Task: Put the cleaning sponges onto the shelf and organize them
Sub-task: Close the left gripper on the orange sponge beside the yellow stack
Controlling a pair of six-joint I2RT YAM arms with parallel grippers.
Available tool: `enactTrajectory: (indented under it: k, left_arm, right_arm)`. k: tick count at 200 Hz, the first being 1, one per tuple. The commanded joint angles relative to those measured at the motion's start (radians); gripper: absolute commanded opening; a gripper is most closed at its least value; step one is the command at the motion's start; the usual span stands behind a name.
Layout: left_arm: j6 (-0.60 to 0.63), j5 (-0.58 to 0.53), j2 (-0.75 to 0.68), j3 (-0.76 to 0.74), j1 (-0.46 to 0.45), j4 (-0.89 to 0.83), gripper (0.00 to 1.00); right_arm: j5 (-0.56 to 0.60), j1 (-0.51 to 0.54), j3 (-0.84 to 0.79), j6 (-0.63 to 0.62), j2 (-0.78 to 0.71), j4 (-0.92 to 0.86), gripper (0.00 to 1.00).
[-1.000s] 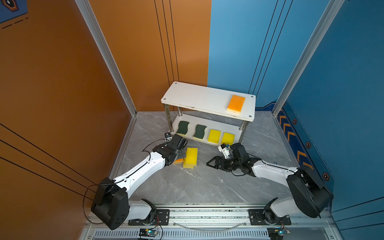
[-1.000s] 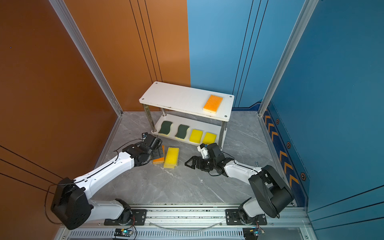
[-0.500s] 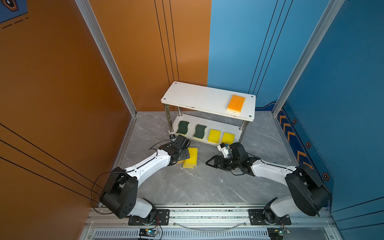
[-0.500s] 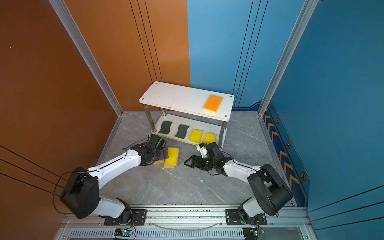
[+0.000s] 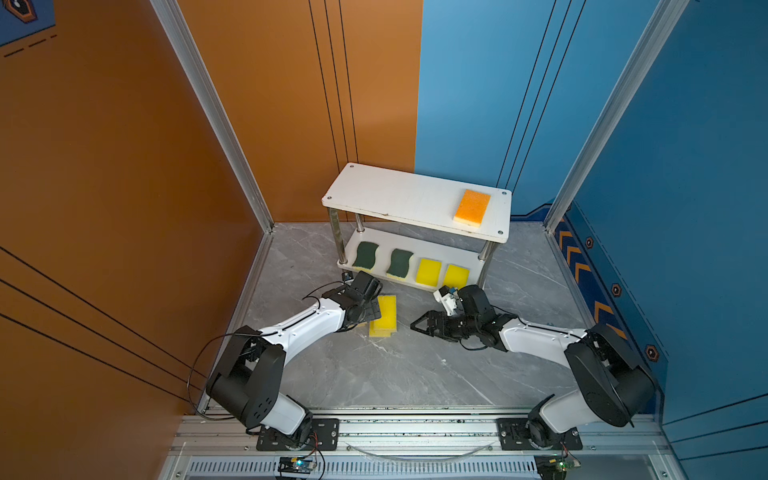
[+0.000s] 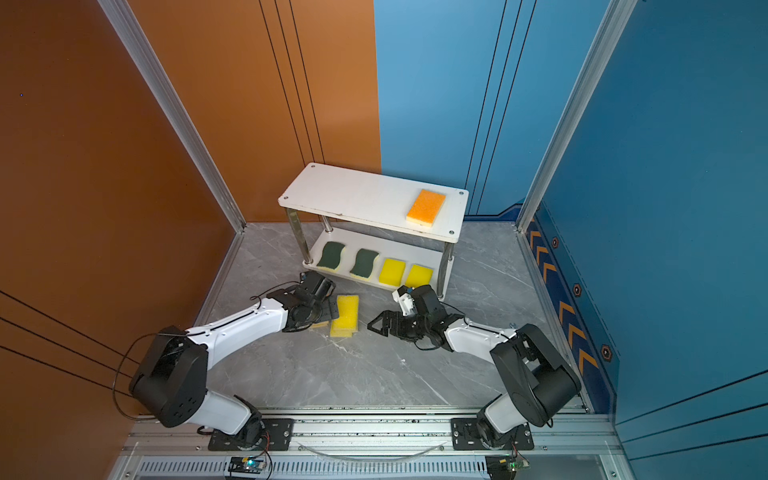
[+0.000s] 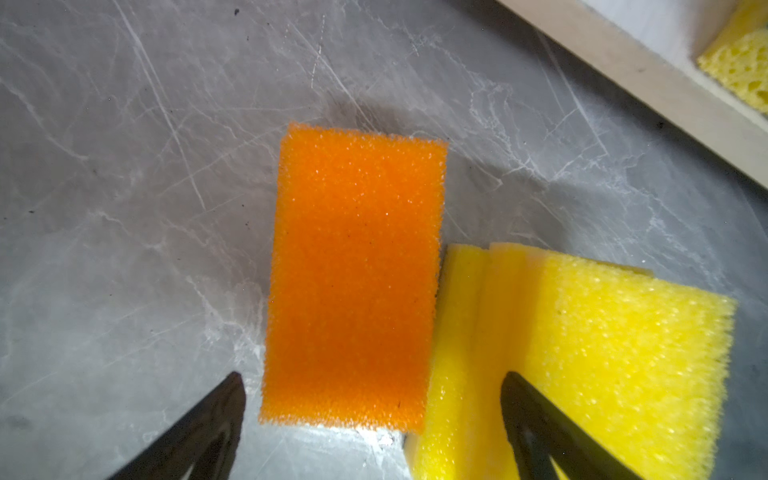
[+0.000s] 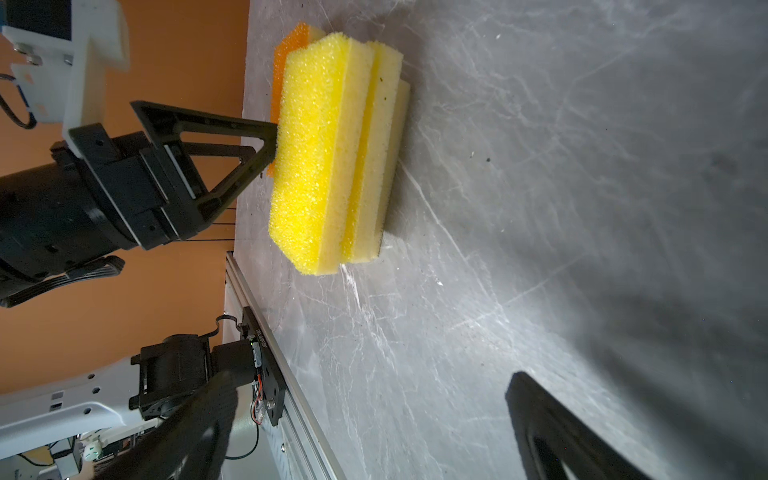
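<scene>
Top views: shelf (image 5: 415, 199) at far centre; one orange sponge (image 5: 471, 207) on its upper board, right end. Lower board: two green scouring pads (image 5: 365, 254), two yellow sponges (image 5: 429, 272). Yellow stack (image 6: 345, 314) on grey floor (image 6: 353, 374) in front. Left gripper (image 6: 328, 309) low, touching stack's left side; right gripper (image 5: 419, 325) just right of stack, empty.

Left wrist: floor orange sponge (image 7: 353, 274) lies flat between widely spread fingers, touching stack; nothing gripped.

Right wrist: jaws wide, stack (image 8: 332, 153) ahead, well apart.
</scene>
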Motion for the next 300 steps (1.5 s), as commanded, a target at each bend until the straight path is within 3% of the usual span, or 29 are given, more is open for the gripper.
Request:
enactTrajectory:
  k: [1,214,221,300]
  left_arm:
    - [0.01,0.018,-0.017,-0.017,0.019,0.003,0.96]
    - [0.059,0.025,0.057,-0.019,0.052,0.032,0.88]
    - [0.059,0.026,0.061,-0.017,0.053,0.033,0.83]
    - [0.071,0.026,0.081,-0.007,0.055,0.032,0.78]
  right_arm:
    - [-0.021,-0.001,0.022,0.009,0.012,0.025,1.0]
    - [-0.037,-0.001,0.024,0.031,0.06,0.083,1.0]
    - [-0.038,0.0,0.024,0.032,0.063,0.085,1.0]
    - [-0.043,0.0,0.023,0.041,0.074,0.103,1.0]
